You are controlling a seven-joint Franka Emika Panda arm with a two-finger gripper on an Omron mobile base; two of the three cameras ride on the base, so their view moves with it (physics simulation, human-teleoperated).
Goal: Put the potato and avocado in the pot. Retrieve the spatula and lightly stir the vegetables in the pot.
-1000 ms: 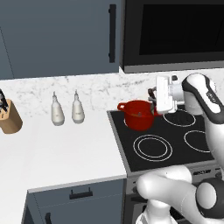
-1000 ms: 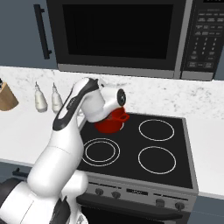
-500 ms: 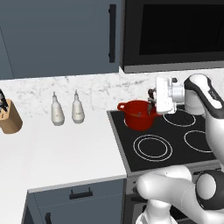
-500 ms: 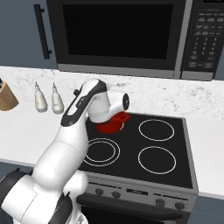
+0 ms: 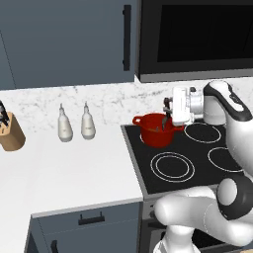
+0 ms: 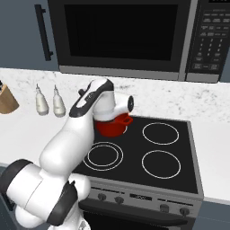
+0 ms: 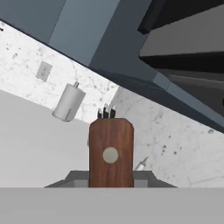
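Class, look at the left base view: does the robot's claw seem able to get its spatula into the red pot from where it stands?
Probably yes. The claw sits at the pot rim, shut on the spatula, which slants down toward the pot's open mouth. Nothing covers the pot; its contents cannot be made out.

Even, soft rendered light fills every view, with no glare and only faint shadows beneath the bottles (image 5: 74,128) on the white counter (image 5: 64,168). Edges are slightly jagged and low in detail; the hand view is tilted and coarse.
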